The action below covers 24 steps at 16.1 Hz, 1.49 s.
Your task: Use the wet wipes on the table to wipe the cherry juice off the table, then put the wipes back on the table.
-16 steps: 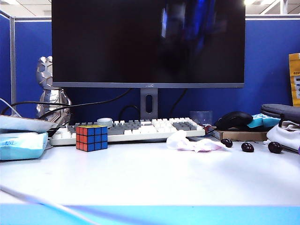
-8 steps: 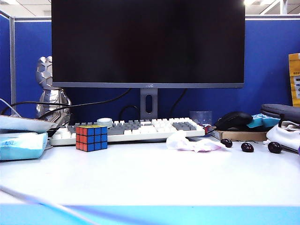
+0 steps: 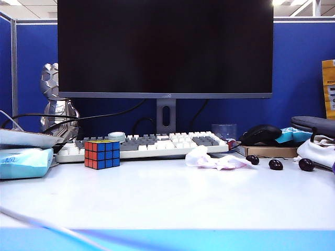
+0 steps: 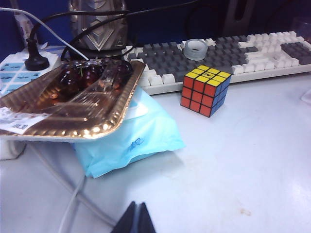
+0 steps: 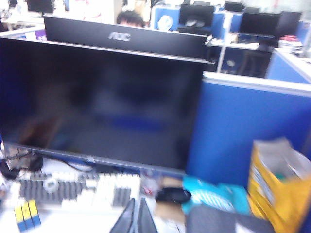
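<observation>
While wet wipes (image 3: 214,159) lie btwn keyboard (image 3: 152,144) & cherries (image 3: 276,164), both claws (image 4: 135,219) (image 5: 134,217) clenched, empty.

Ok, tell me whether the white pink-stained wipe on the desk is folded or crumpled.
Crumpled: the white pink-stained wipe lies bunched on the white desk before the keyboard; neither gripper holds it.

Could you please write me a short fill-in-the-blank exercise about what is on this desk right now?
1. The crumpled wipe lies on the table just in front of the ____.
2. The number of dark cherries lying to the right of the wipe is ____.
3. The foil tray rests on top of a light-blue ____.
4. The left gripper and the right gripper both have their jaws ____.

Missing words: keyboard; three; wipes pack; shut
</observation>
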Motion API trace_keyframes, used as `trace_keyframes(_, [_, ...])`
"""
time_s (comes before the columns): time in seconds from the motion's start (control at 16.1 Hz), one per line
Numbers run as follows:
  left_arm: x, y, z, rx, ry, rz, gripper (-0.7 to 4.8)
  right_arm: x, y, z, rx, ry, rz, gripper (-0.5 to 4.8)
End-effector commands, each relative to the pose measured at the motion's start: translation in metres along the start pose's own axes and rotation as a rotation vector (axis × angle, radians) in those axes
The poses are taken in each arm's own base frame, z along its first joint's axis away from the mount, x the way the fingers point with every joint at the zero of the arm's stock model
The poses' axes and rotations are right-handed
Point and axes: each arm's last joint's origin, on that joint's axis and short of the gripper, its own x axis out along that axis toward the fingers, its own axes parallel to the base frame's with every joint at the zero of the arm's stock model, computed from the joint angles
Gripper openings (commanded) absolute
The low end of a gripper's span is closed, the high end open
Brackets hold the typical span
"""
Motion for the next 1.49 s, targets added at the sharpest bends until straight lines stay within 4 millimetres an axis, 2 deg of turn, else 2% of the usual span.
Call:
trace_keyframes(0.06, [0.0,0.0,-0.001,-0.004,0.008,-0.003,-0.02,-0.012,-0.001,-0.036,0.01,-0.026,0.002,-0.05])
trace_keyframes(0.19, [0.0,0.0,-0.001,-0.004,0.008,-0.003,-0.02,-0.004,0.004,-0.066,0.032,-0.103,0.01,-0.05])
trace_keyframes(0.25, [0.0,0.0,-0.001,-0.004,0.008,-0.003,-0.02,0.007,0.009,-0.092,0.037,-0.137,0.042,-0.05])
trace_keyframes(0.31, [0.0,0.0,-0.001,-0.004,0.008,-0.003,-0.02,0.018,0.014,-0.12,0.037,-0.154,0.045,-0.05])
trace_keyframes(0.37, [0.0,0.0,-0.001,-0.004,0.008,-0.003,-0.02,0.035,0.02,-0.165,0.031,-0.171,0.066,-0.05])
trace_keyframes(0.5, [0.0,0.0,-0.001,-0.004,0.008,-0.003,-0.02,0.05,0.027,-0.229,0.012,-0.176,0.16,-0.05])
trace_keyframes(0.56, [0.0,0.0,-0.001,-0.004,0.008,-0.003,-0.02,0.053,0.027,-0.262,0.009,-0.156,0.142,-0.05])
trace_keyframes(0.68, [0.0,0.0,-0.001,-0.004,0.008,-0.003,-0.02,0.054,0.026,-0.311,0.064,-0.099,0.083,-0.05])
trace_keyframes(0.75, [0.0,0.0,-0.001,-0.004,0.008,-0.003,-0.02,0.053,0.024,-0.329,0.095,-0.086,0.052,-0.05])
trace_keyframes(0.87, [0.0,0.0,-0.001,-0.004,0.007,-0.003,-0.02,0.059,0.022,-0.347,0.117,-0.048,0.024,-0.05])
trace_keyframes(1.0, [0.0,0.0,-0.001,-0.004,0.008,-0.004,-0.02,0.059,0.018,-0.351,0.117,-0.047,-0.066,-0.05])
trace_keyframes(1.06, [0.0,0.0,-0.001,-0.004,0.008,-0.003,-0.02,0.062,0.016,-0.359,0.12,-0.021,-0.118,-0.05])
trace_keyframes(1.37, [0.0,0.0,-0.001,-0.004,0.008,-0.003,-0.02,0.076,0.019,-0.42,0.234,0.166,-0.11,-0.05])
trace_keyframes(1.49, [0.0,0.0,-0.001,-0.004,0.008,-0.004,-0.02,0.076,0.019,-0.423,0.234,0.17,-0.116,-0.05])
